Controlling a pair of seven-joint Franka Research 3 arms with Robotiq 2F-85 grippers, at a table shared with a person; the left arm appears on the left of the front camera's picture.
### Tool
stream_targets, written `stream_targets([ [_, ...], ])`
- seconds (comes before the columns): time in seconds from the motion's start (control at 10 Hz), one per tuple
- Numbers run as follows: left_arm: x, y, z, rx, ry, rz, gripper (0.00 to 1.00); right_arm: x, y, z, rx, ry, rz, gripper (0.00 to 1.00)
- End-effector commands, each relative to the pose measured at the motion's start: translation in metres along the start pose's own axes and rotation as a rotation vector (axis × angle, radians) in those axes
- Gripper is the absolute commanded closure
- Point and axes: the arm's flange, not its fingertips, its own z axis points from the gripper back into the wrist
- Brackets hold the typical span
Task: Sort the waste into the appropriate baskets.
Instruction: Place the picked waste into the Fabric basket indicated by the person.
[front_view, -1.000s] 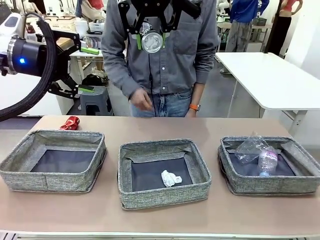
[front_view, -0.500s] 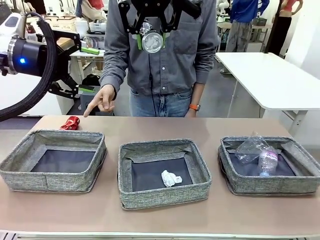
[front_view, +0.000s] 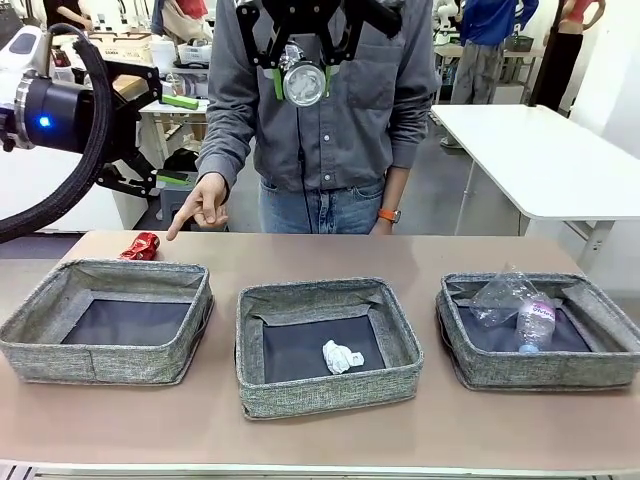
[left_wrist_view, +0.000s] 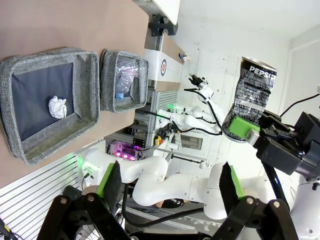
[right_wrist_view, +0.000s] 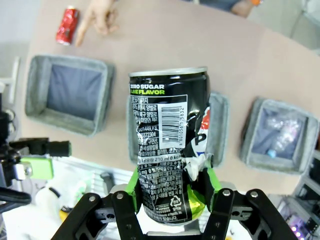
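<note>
Tabletop (front_view: 300, 255): three baskets in a row; left basket (front_view: 105, 318) bare, middle one (front_view: 325, 345) holds a tissue (front_view: 340, 356), right one (front_view: 540, 328) bottle (front_view: 534, 322) and cup (front_view: 500, 292). Right claw (right_wrist_view: 170, 197), clamped on a dark can (right_wrist_view: 167, 145), high over the middle; next a lowering at 9 o'clock, likely the left basket. Left claw (left_wrist_view: 170, 182): wide open, holding nothing. Person's hand (front_view: 203, 207) points at red can (front_view: 141, 245), 12 o'clock of left basket.

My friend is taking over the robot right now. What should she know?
Right tool: shut on the crushed dark can, held high above the table.
Left tool: open, holding nothing, raised at the left.
Done: tissue in the middle basket; bottle and plastic cup in the right basket.
Left: the dark can needs a basket. The red can lies on the table behind the left basket, which holds nothing; the person's hand points at it.
</note>
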Motion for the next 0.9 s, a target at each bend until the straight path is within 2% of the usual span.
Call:
stream_targets([
  [0.0,-0.001,-0.002,-0.002,-0.024,-0.009,0.009,0.0,-0.003,-0.001,0.001,0.014,0.006,0.003,0.47],
  [0.2,-0.001,-0.002,-0.002,-0.024,-0.009,0.009,0.0,-0.003,-0.001,0.001,0.014,0.006,0.003,0.47],
  [0.4,-0.004,0.008,0.007,0.055,0.026,-0.011,0.0,0.004,0.0,-0.014,0.005,0.002,0.044,0.47],
  [0.5,-0.008,0.019,0.021,0.099,0.058,-0.018,0.0,0.009,0.0,-0.03,0.019,-0.003,0.098,0.47],
  [0.6,-0.014,0.031,0.042,0.137,0.092,-0.012,0.0,0.014,0.004,-0.044,0.03,0.031,0.128,0.47],
  [0.8,-0.038,0.053,0.092,0.171,0.097,-0.034,0.0,0.036,0.03,-0.077,0.059,0.048,0.25,0.47],
])
